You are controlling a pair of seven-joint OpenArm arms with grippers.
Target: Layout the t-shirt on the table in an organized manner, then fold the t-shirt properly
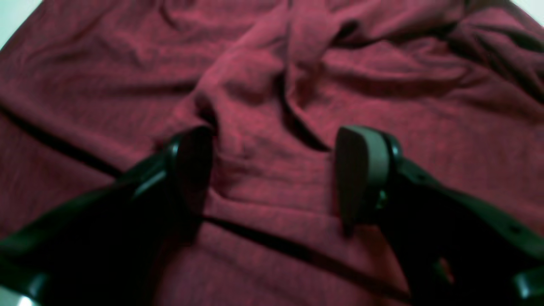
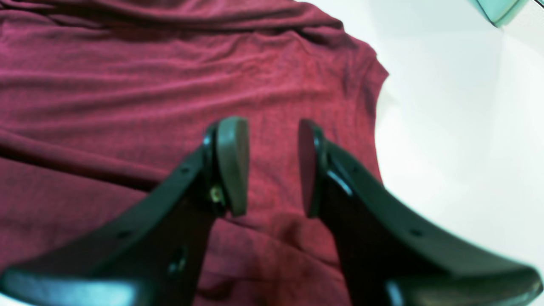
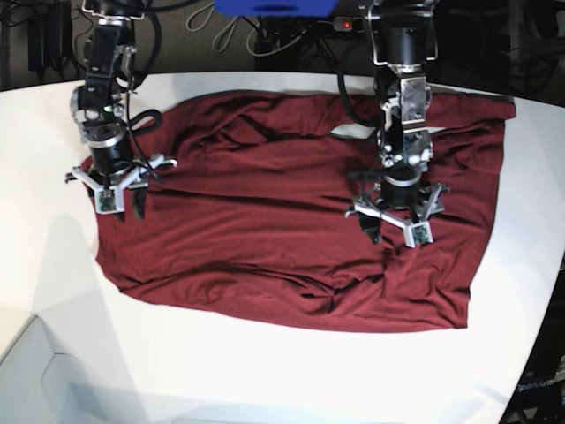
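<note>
The table (image 3: 265, 371) carries the t-shirt (image 3: 265, 238), spread wide but rumpled. The left gripper (image 1: 272, 174) stands open over a ridge; the right gripper (image 2: 272, 165), jaws parted and empty, hovers near an edge. Pinching that ridge could bunch layers together.

One t-shirt (image 3: 282, 230), one table (image 3: 265, 371), two claws.

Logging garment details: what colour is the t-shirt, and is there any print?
The t-shirt is plain dark maroon-red, no print visible; best seen in the base view.
</note>
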